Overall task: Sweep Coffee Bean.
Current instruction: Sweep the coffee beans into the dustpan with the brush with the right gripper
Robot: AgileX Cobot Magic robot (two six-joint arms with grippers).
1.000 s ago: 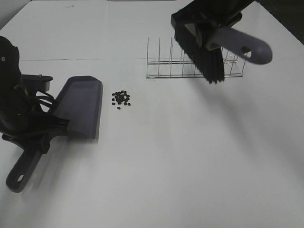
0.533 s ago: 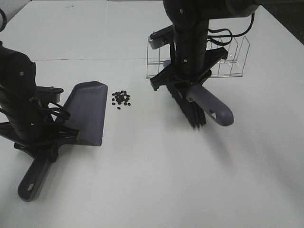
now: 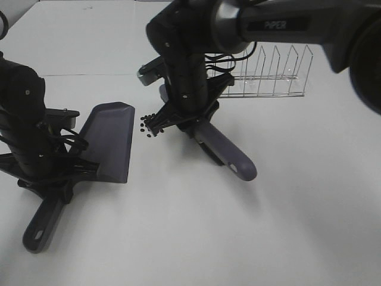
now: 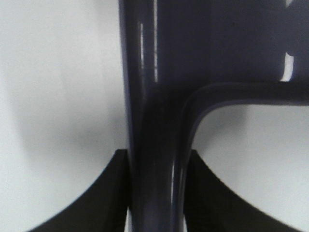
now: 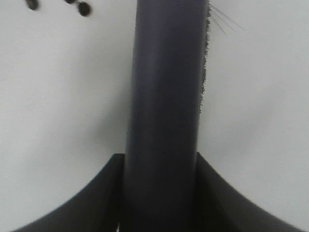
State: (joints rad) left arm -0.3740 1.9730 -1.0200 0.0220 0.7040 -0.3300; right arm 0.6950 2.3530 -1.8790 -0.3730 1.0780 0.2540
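The coffee bean (image 3: 144, 124) pile, tiny dark ovals, lies on the white table just right of the grey-purple dustpan (image 3: 111, 140). My left gripper (image 3: 55, 177) is shut on the dustpan's handle (image 4: 154, 116), and the pan's lip faces the beans. Over on the other side, my right gripper (image 3: 189, 119) is shut on the brush handle (image 3: 229, 156), low over the table against the pile's right side. Part of the pile and the bristles are hidden under that arm. The right wrist view shows the handle (image 5: 166, 96), a bristle fringe (image 5: 206, 53) and a few beans (image 5: 84, 8).
A clear wire rack (image 3: 271, 74) stands behind the right arm toward the back right. The dustpan's handle end (image 3: 37, 231) points toward the front left. A faint seam line crosses the white table (image 3: 297, 226) at the back.
My right arm has swung left and down with the brush, from in front of the rack to beside the beans. The dustpan moved down slightly a second ago and has stayed still since.
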